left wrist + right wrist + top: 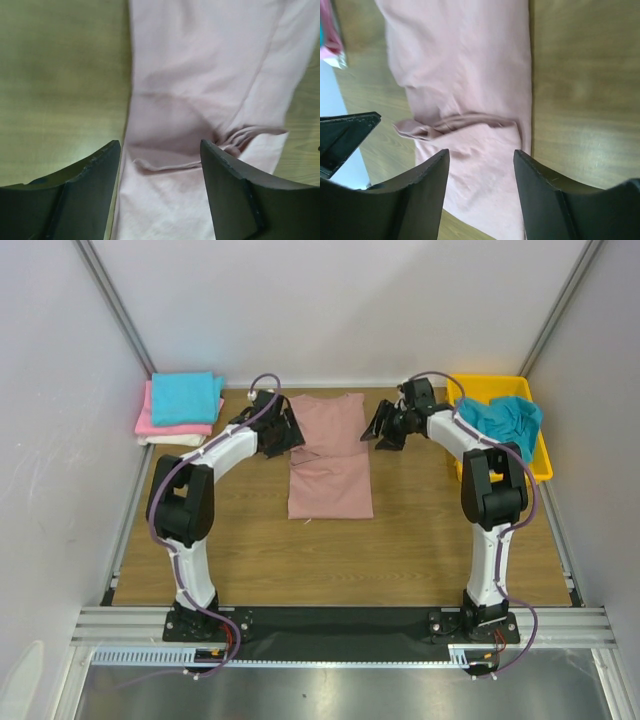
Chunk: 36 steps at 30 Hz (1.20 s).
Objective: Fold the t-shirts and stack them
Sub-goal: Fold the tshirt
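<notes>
Shirt first: the dusty-pink shirt [330,465] lies flat in the middle of the table [420,550]. It is narrowed to a long strip with both sides turned in, neck end far from the arm bases, hem end near. A bunched cross-crease runs over it about halfway, where the tucked sleeves end. Both wrist views show that ridge just ahead of the fingers. We judge the lengthwise folds done and the crosswise fold not yet made.

The left gripper [288,436] sits at the strip's left edge and the right gripper [382,430] at its right edge, both toward the far half. Each claw is spread wide and has hold of nothing. In the left wrist view one finger is over bare wood and the other over cloth, so the jaws straddle the edge. The right wrist view shows the same on its side. We read this as a mirrored setup: pinch both side edges level with each other, so the far half can go over the near half without skewing. Whether the tips touch the cloth we cannot tell, as the wrist views are too close and blurred.

Outward: at the far left corner sits a folded pile, with the turquoise shirt [187,398] on top, the bright pink shirt [150,421] under it and the white shirt [178,440] at the bottom. That is the likely place for this one. At the far right the yellow tray [545,464] holds a crumpled teal shirt [505,418], unfolded, which we take as the supply.
</notes>
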Available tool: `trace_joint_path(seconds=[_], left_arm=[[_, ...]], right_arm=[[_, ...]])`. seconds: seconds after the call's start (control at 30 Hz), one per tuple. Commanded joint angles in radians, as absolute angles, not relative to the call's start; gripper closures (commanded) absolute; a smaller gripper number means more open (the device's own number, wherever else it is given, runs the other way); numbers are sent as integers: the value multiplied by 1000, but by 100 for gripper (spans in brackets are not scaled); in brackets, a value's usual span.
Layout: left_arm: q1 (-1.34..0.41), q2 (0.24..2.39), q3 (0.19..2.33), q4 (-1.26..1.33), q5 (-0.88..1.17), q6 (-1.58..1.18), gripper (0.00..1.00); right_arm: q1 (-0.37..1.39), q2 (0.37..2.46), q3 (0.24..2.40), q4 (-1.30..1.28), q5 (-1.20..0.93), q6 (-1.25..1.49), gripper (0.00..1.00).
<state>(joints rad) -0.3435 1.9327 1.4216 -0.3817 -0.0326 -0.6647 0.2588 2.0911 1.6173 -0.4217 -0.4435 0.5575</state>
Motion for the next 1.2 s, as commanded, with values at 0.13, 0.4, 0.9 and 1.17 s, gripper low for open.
trace_joint_path(seconds=[0.13,0.4,0.9,1.17], left_arm=[[-339,1840,1519,-353,31,-568,27],[-359,1626,1193,-157,179,-687,25],[-374,1821,1025,344,308,-795,25],[-331,1974,1161,327,279,-795,25]], right_arm=[[258,2053,1704,-384,-489,531,40],[356,1953,1514,-195,-519,597,42],[348,2006,1351,123,-446,848,43],[344,2051,1373,132,-416,862,42]])
